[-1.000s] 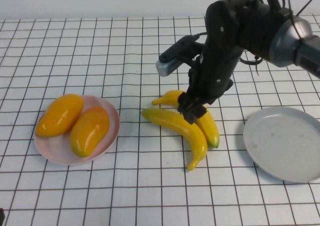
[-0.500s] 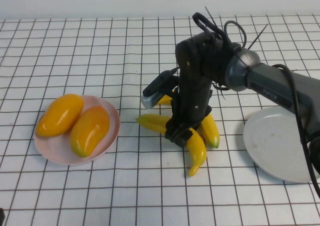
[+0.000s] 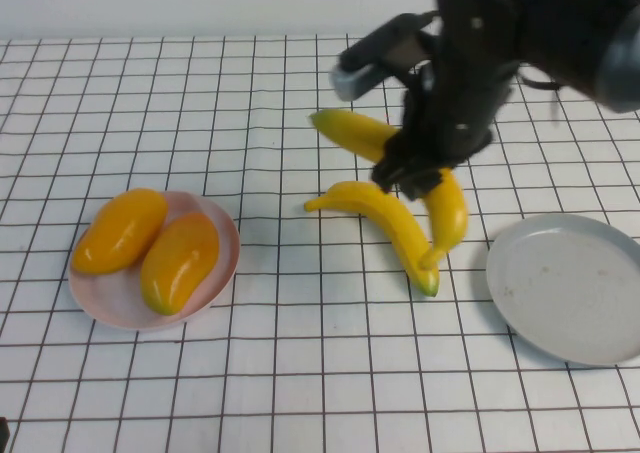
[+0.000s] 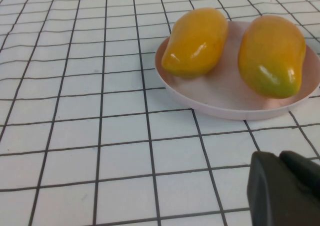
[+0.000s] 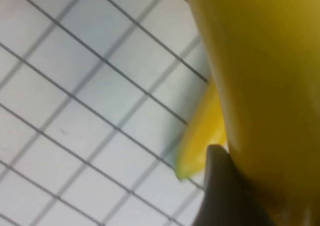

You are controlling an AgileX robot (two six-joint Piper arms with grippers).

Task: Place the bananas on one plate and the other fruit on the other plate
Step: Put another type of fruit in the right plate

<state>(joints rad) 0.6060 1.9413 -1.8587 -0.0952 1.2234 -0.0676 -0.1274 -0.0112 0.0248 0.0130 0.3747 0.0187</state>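
From the high view, the right hand (image 3: pixel 412 176) is above the middle of the gridded surface (image 3: pixel 300 373), clamped on one banana (image 3: pixel 445 208) and holding it clear of the surface; that banana runs from up-left of the hand to down-right of it. The second banana (image 3: pixel 385 218) lies on the surface just beneath and beside it, its greenish tip pointing toward the pale grey plate (image 3: pixel 570 288), which sits bare to the right. On the left, the pale pink plate (image 3: pixel 215 273) carries both mango-like fruits (image 3: pixel 180 261) side by side, with a small gap between them. The left hand does not show in this view.

In the left wrist view, the left hand (image 4: pixel 285 188) shows only as a dark tip at the frame's corner, low over the surface (image 4: pixel 75 136) and near the pink plate (image 4: pixel 225 104); its fingers are together. The two orange-yellow fruits (image 4: pixel 195 41) rest on that plate.

In the right wrist view, the held banana (image 5: pixel 265 86) fills much of the frame, with one dark finger (image 5: pixel 220 191) of the right hand pressed against it. The other banana (image 5: pixel 202 136) peeks out behind it over the grid.
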